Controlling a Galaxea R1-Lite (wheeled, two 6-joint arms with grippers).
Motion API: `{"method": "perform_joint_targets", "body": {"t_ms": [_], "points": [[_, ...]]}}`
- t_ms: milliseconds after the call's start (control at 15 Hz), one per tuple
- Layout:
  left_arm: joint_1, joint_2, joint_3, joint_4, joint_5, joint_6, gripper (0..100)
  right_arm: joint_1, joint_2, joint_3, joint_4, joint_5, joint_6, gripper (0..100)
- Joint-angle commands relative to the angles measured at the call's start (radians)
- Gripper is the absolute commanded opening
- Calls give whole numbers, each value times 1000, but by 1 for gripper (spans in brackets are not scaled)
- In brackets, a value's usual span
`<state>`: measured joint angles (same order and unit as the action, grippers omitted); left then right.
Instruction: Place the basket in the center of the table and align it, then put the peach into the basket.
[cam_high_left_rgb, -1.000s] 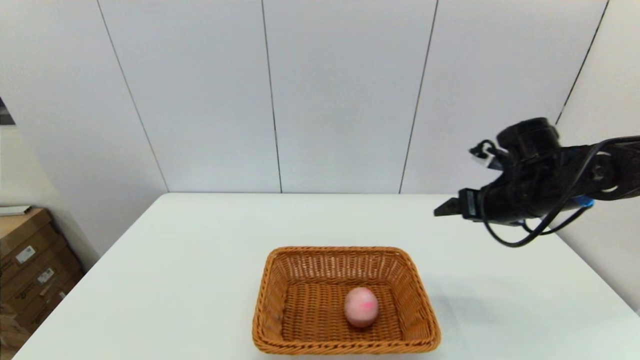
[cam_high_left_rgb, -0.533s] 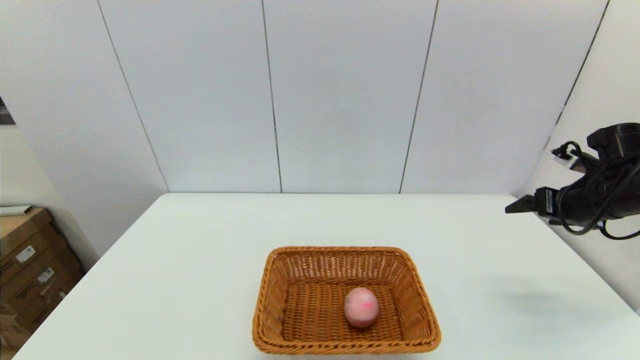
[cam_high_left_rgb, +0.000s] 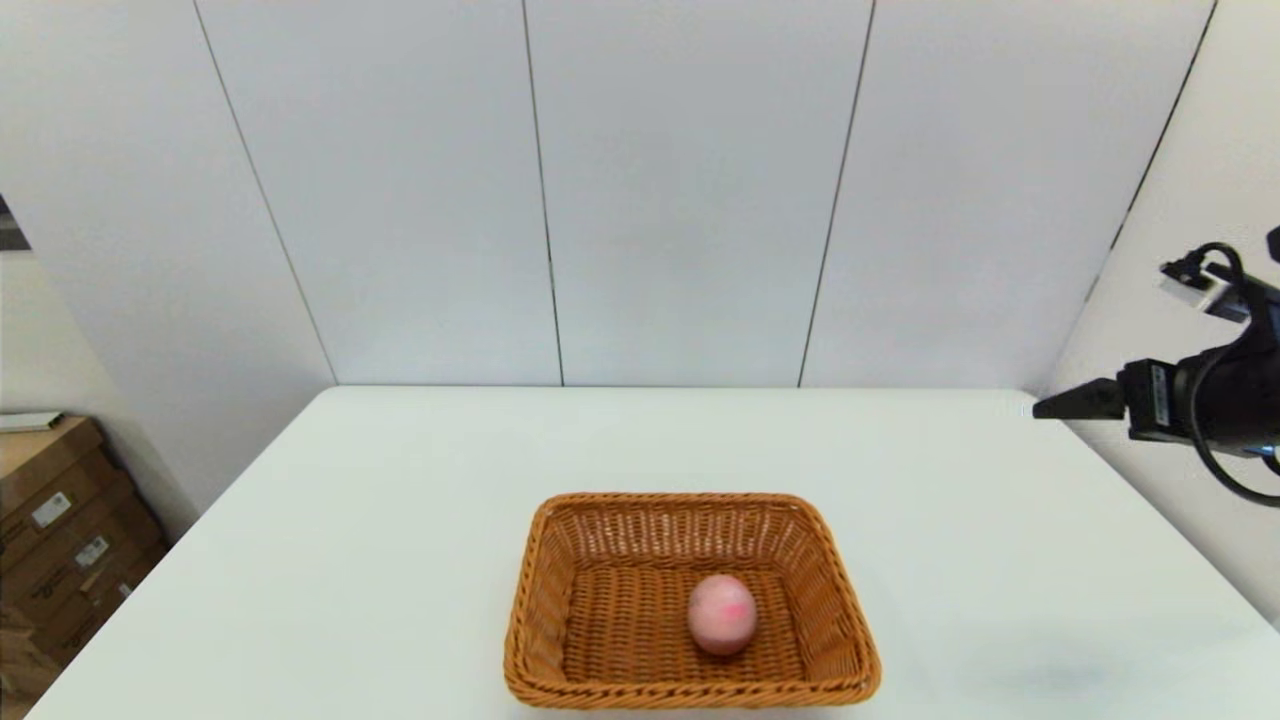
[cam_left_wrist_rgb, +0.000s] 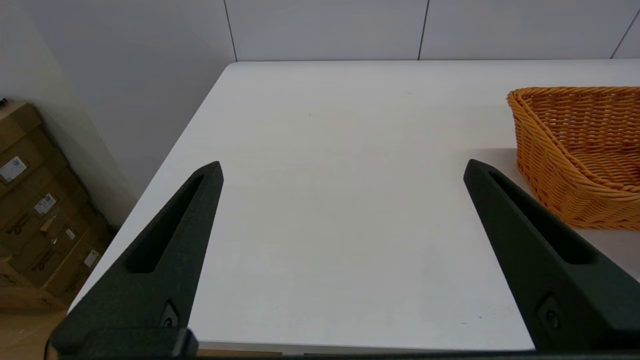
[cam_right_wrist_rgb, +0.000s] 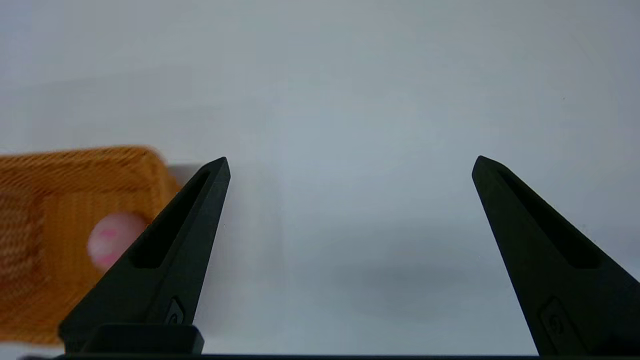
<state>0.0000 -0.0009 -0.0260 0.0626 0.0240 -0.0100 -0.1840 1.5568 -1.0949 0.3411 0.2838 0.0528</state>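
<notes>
Right hand (cam_high_left_rgb: 1065, 405) raised at the far right edge of the tabletop (cam_high_left_rgb: 400, 520), fingers spread apart, gripping nothing. Left hand (cam_left_wrist_rgb: 342, 170) low at the near left, also spread and empty. Peach (cam_high_left_rgb: 722, 614) resting inside the basket (cam_high_left_rgb: 545, 600), near middle of the white surface. Pale panelled wall (cam_high_left_rgb: 680, 190) behind; cardboard boxes (cam_high_left_rgb: 60, 530) on the floor at left.

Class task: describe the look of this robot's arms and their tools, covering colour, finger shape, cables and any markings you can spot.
The right tool and its arm are black, with looping black cables, a white label and a small pale connector block on top. Both the right and the left tool have two long, matte black, tapering fingers, each with a recessed slot.
</notes>
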Motion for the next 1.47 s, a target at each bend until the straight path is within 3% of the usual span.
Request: {"method": "perform_joint_targets", "body": {"t_ms": [67, 267, 467, 533, 667, 800, 1133, 1267, 1333, 1467], "points": [[0, -1, 0, 0, 1, -1, 100, 17, -485, 299, 9, 15, 12, 100], [0, -1, 0, 0, 1, -1, 100, 129, -807, 467, 15, -51, 52, 100], [0, -1, 0, 0, 1, -1, 100, 167, -1041, 576, -8, -166, 55, 100], [0, -1, 0, 0, 1, -1, 100, 167, -1110, 639, -70, -203, 53, 100], [0, -1, 0, 0, 1, -1, 100, 167, -1169, 776, -272, -215, 52, 100], [0, -1, 0, 0, 1, -1, 100, 167, -1204, 857, -355, -232, 48, 100], [0, -1, 0, 0, 1, -1, 100, 195, -1397, 974, -307, -259, 21, 100], [0, -1, 0, 0, 1, -2, 100, 190, -1489, 980, -212, -250, 7, 100], [0, -1, 0, 0, 1, -1, 100, 189, -1543, 997, -166, -249, -37, 100], [0, -1, 0, 0, 1, -1, 100, 189, -1557, 1004, -171, -267, -37, 100]]}}
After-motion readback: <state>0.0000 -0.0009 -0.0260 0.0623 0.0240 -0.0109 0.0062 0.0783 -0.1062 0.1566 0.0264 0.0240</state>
